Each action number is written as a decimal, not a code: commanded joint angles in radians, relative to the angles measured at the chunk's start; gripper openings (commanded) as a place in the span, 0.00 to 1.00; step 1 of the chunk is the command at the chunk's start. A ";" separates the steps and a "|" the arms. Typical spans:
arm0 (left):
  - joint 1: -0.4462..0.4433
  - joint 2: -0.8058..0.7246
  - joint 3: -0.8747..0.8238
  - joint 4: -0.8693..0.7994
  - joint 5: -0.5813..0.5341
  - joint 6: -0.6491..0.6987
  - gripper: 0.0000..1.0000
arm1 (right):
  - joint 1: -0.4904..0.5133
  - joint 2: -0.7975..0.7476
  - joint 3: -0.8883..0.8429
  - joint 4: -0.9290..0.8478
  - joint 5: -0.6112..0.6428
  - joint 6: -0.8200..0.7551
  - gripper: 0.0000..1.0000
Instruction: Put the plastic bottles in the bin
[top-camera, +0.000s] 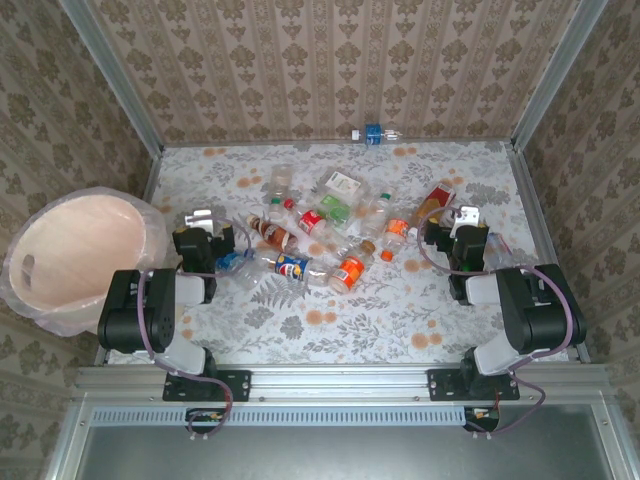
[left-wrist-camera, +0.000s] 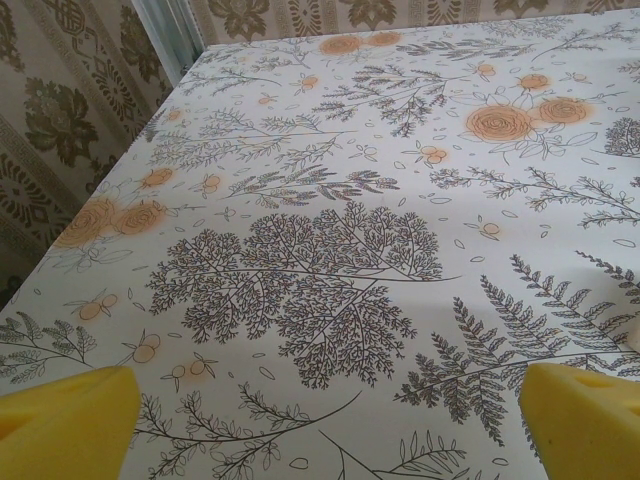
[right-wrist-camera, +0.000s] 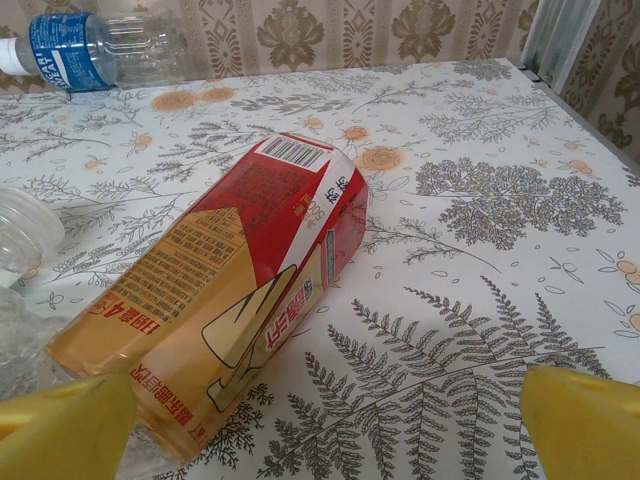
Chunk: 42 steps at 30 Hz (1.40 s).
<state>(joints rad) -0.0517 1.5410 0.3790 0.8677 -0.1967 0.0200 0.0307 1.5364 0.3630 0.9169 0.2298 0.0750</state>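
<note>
Plainly, the plastic bottles (top-camera: 350, 270) lie scattered on the counter (top-camera: 330, 335), all to the right of the bin (top-camera: 75, 250).
The left arm (top-camera: 150, 305) sits just beside the bin, its jaws spread wide over bare patterned counter (yellow pads (left-wrist-camera: 65, 425) at both lower corners of its wrist view). The right arm (top-camera: 525, 300), well apart from the bin, holds its jaws equally wide, with a red-and-gold labelled bottle (right-wrist-camera: 240, 270) lying just ahead of them. A blue-labelled bottle (right-wrist-camera: 75, 50) rests by the far wall.
</note>
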 joint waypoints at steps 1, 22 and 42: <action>0.003 -0.005 0.012 0.016 0.014 0.006 1.00 | 0.005 -0.005 0.010 0.006 0.017 0.005 1.00; 0.001 -0.054 0.052 -0.092 0.026 0.012 1.00 | -0.007 -0.093 0.035 -0.116 -0.024 0.002 1.00; -0.159 -0.276 0.332 -0.675 -0.027 -0.205 1.00 | -0.126 -0.342 0.408 -1.242 -0.053 0.271 1.00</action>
<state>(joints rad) -0.1947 1.3022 0.6720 0.2939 -0.2165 -0.0917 -0.0277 1.1847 0.7261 -0.0959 0.1562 0.3580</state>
